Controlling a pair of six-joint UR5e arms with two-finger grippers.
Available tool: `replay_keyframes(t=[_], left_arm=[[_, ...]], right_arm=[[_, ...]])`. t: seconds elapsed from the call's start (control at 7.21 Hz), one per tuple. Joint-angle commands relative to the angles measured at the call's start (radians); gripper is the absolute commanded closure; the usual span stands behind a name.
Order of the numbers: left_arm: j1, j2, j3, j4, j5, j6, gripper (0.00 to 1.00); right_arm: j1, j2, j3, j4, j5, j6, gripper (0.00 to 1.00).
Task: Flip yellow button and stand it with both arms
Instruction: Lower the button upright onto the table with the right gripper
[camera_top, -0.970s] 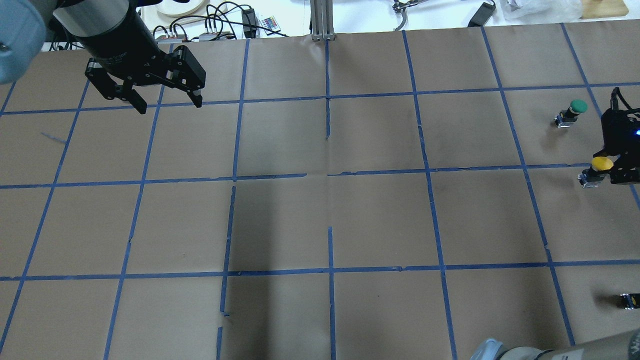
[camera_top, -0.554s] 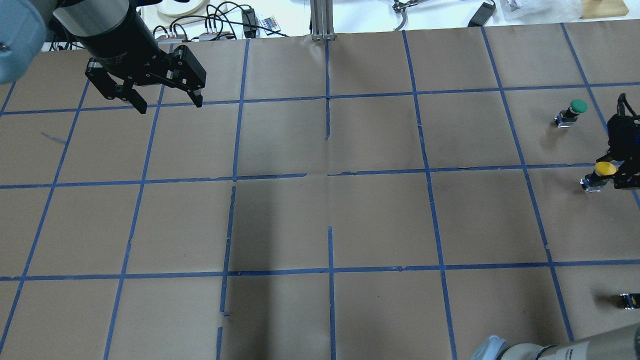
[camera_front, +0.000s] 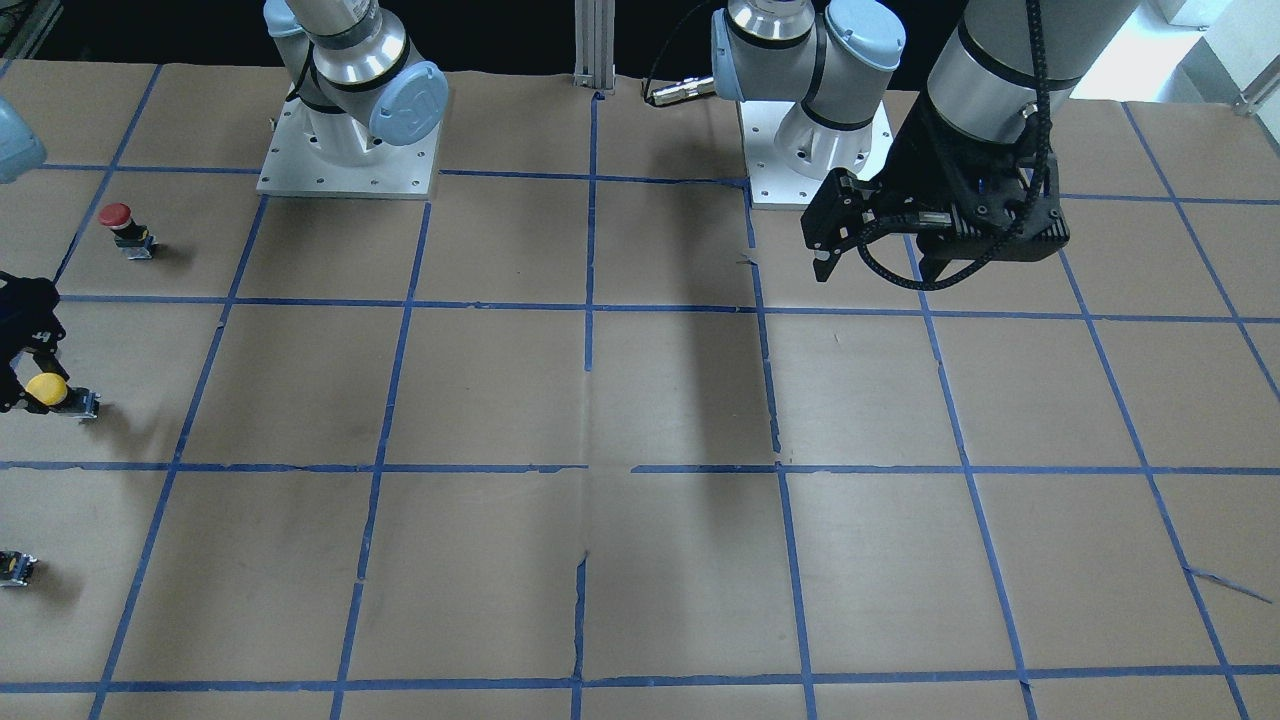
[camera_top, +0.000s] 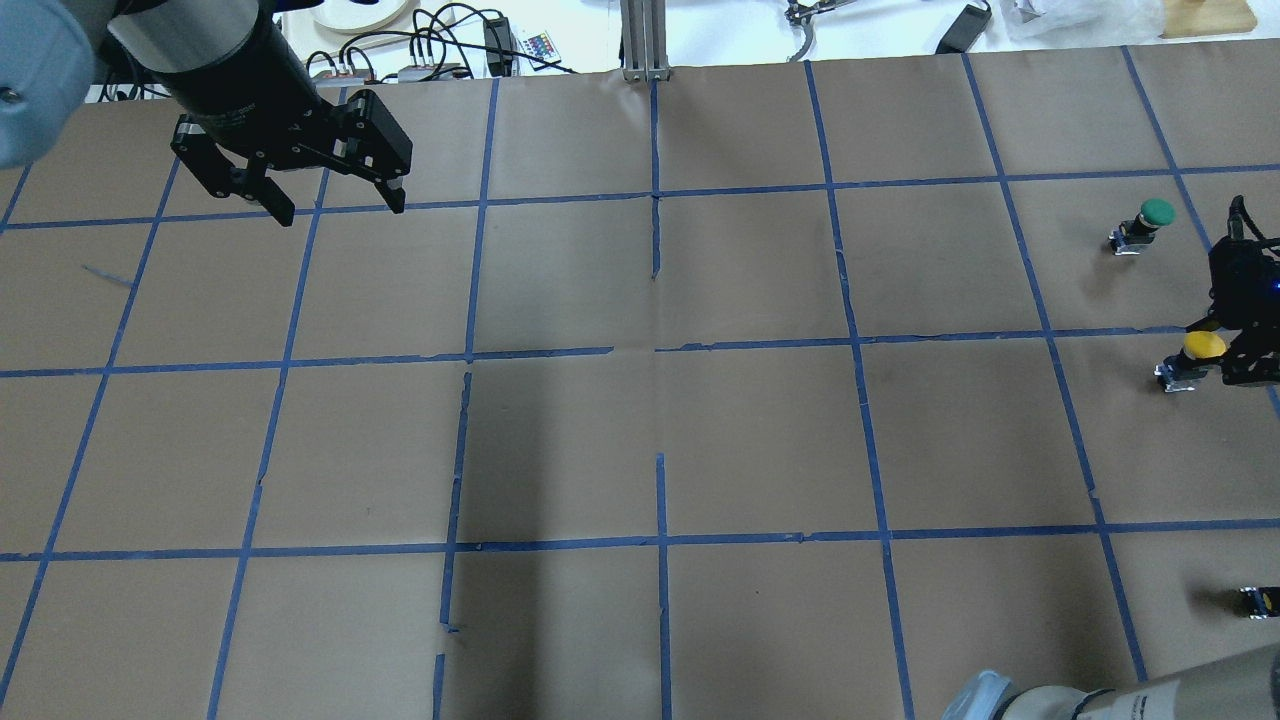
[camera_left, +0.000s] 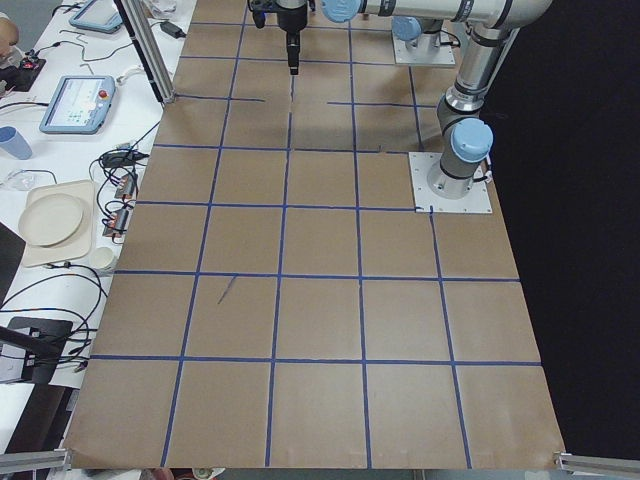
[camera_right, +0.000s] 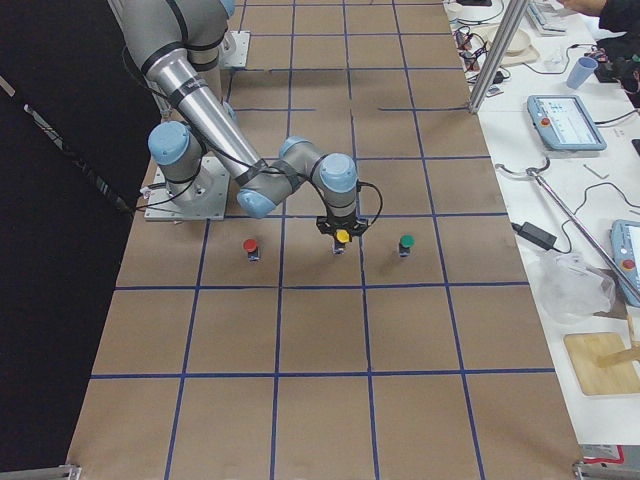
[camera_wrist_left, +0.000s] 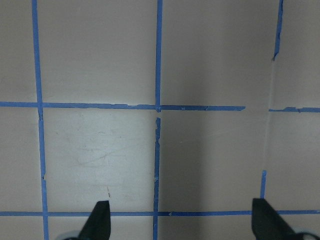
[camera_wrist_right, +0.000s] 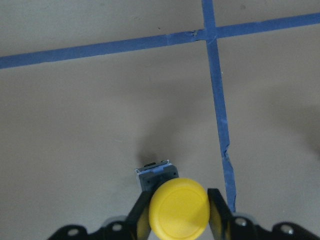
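Note:
The yellow button (camera_top: 1203, 345) has a round yellow cap on a grey-black body and sits tilted at the table's far right. It also shows in the front view (camera_front: 47, 390), the right side view (camera_right: 342, 237) and the right wrist view (camera_wrist_right: 179, 209). My right gripper (camera_top: 1222, 350) is shut on its cap, with one finger (camera_wrist_right: 218, 207) on each side and the body pointing away from the wrist. My left gripper (camera_top: 340, 210) is open and empty, hanging above the far left of the table (camera_front: 875, 272); its fingertips (camera_wrist_left: 100, 220) frame bare paper.
A green-capped button (camera_top: 1150, 220) stands just beyond the yellow one. A red-capped button (camera_front: 120, 222) stands nearer the robot's base. The red-capped button's small dark body shows at the near right edge. Brown paper with a blue tape grid (camera_top: 660, 350) covers the table.
My right gripper and the yellow button have shifted a little toward the robot's side of the table. The left arm has not moved.

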Motion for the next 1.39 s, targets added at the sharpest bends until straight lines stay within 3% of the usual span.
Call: replay_keyframes(t=[0.0, 0.28, 0.42, 0.69, 0.83, 0.97, 1.25], left_arm=[[-0.001, 0.004, 0.002, 0.003, -0.001, 0.0, 0.0], [-0.003, -0.003, -0.007, 0.006, 0.0, -0.002, 0.0], [-0.001, -0.003, -0.001, 0.006, -0.001, 0.0, 0.0], [-0.003, -0.005, -0.007, 0.008, -0.001, -0.002, 0.0], [-0.003, -0.005, -0.007, 0.009, -0.001, -0.002, 0.0], [-0.003, -0.005, -0.007, 0.009, -0.001, -0.002, 0.0], [-0.003, -0.005, -0.002, 0.011, -0.001, -0.002, 0.0]], right_arm=[[0.0, -0.001, 0.005, 0.005, 0.0, 0.003, 0.56], [0.0, -0.002, 0.005, 0.006, -0.002, 0.003, 0.44], [0.0, -0.004, 0.005, 0.009, -0.002, 0.004, 0.33], [0.0, -0.004, 0.005, 0.012, -0.003, 0.007, 0.28], [0.0, -0.005, 0.005, 0.017, -0.003, 0.012, 0.1], [0.0, -0.007, 0.005, 0.019, 0.005, 0.015, 0.01], [0.003, -0.014, -0.001, 0.023, 0.009, 0.067, 0.01]])
